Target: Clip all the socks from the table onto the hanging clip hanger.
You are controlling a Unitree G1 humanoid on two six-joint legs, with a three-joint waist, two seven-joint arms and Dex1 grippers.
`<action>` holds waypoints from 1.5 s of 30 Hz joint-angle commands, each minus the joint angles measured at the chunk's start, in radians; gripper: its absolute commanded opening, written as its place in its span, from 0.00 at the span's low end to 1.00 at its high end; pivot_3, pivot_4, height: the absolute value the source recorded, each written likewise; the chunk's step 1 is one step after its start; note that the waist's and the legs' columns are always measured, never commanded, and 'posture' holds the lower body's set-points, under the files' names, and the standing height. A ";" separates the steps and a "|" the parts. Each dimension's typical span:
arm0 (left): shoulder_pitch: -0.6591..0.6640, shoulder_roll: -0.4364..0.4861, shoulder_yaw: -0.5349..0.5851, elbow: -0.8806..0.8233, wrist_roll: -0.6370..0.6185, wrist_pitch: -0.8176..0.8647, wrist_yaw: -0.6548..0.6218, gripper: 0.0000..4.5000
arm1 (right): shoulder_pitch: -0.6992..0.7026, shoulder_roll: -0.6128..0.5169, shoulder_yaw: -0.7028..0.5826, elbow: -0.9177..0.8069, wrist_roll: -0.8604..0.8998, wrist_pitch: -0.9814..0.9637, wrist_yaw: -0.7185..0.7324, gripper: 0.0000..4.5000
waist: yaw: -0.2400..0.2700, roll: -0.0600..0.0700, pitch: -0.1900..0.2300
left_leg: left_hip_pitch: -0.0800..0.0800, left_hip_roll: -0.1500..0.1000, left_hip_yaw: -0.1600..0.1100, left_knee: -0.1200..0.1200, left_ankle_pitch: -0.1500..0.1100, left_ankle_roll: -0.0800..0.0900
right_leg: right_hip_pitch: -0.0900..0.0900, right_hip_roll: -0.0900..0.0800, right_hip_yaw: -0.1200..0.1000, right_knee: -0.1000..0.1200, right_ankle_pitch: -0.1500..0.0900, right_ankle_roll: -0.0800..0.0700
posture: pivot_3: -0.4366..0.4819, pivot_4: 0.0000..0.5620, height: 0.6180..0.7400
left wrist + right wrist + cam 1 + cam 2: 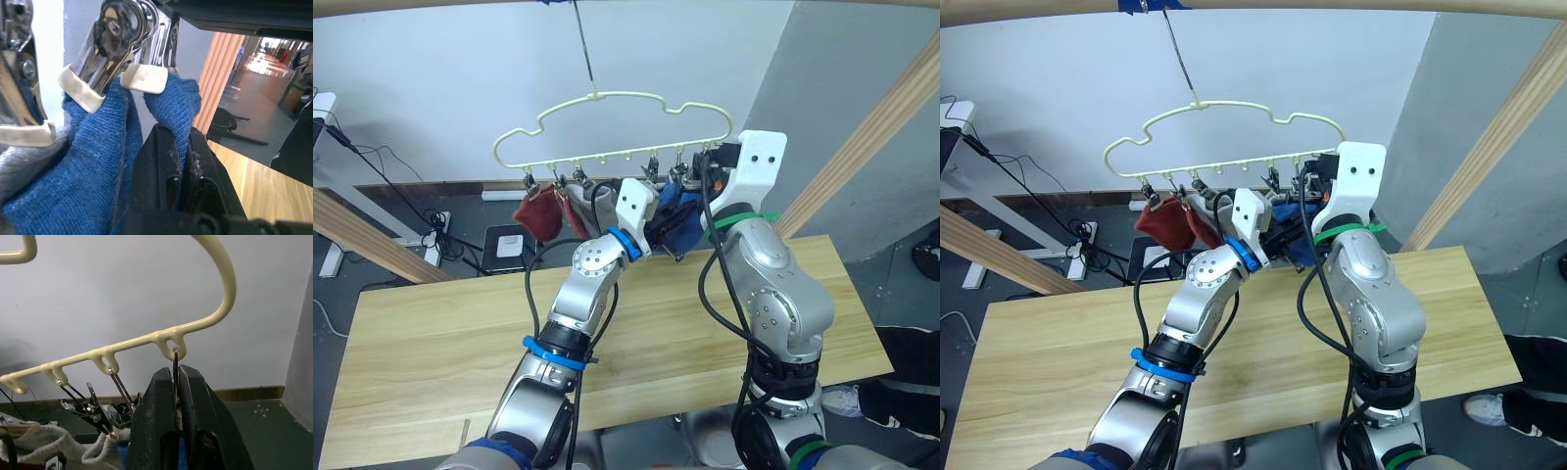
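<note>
Pinching a blue sock (pixel 161 105) between its closed black fingers, the left gripper (pixel 177 161) is holding the knit's edge up against the cream-tipped mouth of the last metal clip (pixel 146 78), apparently so the cuff sits inside the jaws when they close. The fabric is touching the clip's pads; whether the clip is already biting it is hard to tell. Beside it, a neighbouring clip (pixel 93 73) is already gripping another fold of blue knit, with grey sock (pixel 19 161) material next to that.

The right gripper (pixel 177 396) is closing its fingers on the handles of that end clip, right under the final loop of the clip hanger (pixel 215 313). Squeezing there is probably what is spreading the clip's mouth for the sock, and it is also steadying the hanger against swinging on its hook.

Moving outward in the head views, the cream wire hanger is hanging from the overhead beam, with two rust-red socks (pixel 540 213) dangling from clips at the far left and grey and blue ones bunched nearer the arms. The table (pixel 431 343) below is showing no socks on its visible planks, so this looks like the last one being clipped.
</note>
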 commanded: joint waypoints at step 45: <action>0.768 0.703 0.560 -0.793 -0.205 0.586 -0.140 1.00 | 0.299 -0.826 -0.197 -0.072 0.284 -0.146 0.869 1.00 | 0.010 0.004 -0.065 | 0.003 0.000 0.001 0.000 0.000 0.000 | 0.002 0.000 0.000 0.001 0.000 0.001 | 0.36 0.21 1.00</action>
